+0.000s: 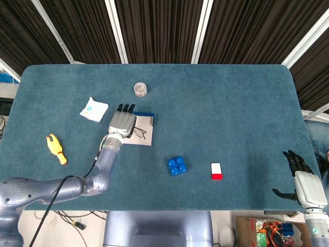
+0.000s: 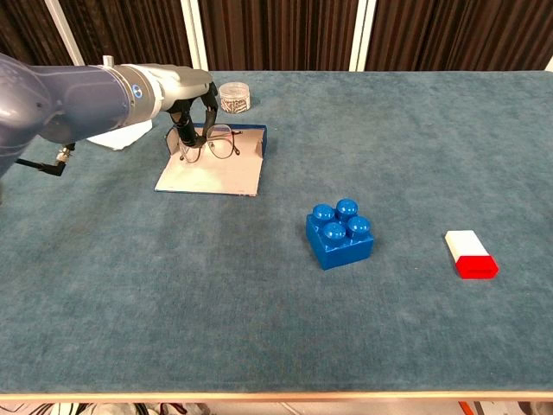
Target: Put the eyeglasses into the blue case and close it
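The open blue case lies flat on the table, pale lining up, with its blue wall at the far edge. My left hand hangs over the case's far part and holds the thin-framed eyeglasses by the bridge, just above the lining near the blue wall. My right hand rests open off the table's near right corner, holding nothing; only the head view shows it.
A blue toy brick and a white-and-red block lie to the right of the case. A small clear jar stands behind it, a white packet to its left, and a yellow toy further left.
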`<state>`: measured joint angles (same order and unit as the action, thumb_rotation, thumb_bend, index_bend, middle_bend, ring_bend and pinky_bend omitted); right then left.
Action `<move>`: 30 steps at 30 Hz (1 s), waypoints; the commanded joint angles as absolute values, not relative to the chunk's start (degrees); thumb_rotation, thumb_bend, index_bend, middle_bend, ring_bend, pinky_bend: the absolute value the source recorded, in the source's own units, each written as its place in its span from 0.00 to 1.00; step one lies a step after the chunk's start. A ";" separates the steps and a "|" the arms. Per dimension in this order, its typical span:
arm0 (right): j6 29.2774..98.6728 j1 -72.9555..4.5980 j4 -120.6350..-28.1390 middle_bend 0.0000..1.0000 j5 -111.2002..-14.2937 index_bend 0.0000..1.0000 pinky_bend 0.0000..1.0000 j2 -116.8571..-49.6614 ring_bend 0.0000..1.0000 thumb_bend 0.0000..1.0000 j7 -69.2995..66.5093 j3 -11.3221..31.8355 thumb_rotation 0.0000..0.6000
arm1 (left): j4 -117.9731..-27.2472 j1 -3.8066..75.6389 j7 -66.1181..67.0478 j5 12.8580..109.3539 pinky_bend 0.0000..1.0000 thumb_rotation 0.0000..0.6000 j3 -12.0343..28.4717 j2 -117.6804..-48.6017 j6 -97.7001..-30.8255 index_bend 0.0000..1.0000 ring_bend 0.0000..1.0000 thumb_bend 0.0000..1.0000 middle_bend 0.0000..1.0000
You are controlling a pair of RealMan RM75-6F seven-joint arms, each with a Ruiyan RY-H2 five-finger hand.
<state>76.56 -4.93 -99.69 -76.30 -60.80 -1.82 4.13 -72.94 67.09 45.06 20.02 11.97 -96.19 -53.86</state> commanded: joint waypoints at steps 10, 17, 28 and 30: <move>76.26 -5.06 -99.73 0.00 -76.31 0.00 0.17 -60.65 0.00 0.01 -2.04 4.11 1.00 | -60.86 68.23 46.01 17.33 0.00 1.00 13.81 -102.90 -50.81 0.61 0.00 0.44 0.02; 76.22 -5.08 -99.74 0.00 -76.09 0.00 0.17 -60.60 0.00 0.01 -2.02 4.18 1.00 | -55.45 68.47 46.37 16.46 0.00 1.00 15.36 -105.57 -48.47 0.61 0.00 0.44 0.02; 76.28 -5.08 -99.74 0.00 -76.08 0.00 0.17 -60.60 0.00 0.01 -1.96 4.20 1.00 | -51.02 68.88 46.91 16.91 0.00 1.00 17.89 -108.09 -47.63 0.61 0.00 0.44 0.02; 76.25 -5.08 -99.75 0.00 -76.03 0.00 0.17 -60.59 0.00 0.01 -2.00 4.20 1.00 | -50.46 68.95 47.12 16.77 0.00 1.00 18.41 -108.49 -47.53 0.61 0.00 0.44 0.02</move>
<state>76.24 -5.08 -99.76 -76.03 -60.59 -2.00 4.20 -50.59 68.91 47.02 16.83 18.28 -108.37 -47.59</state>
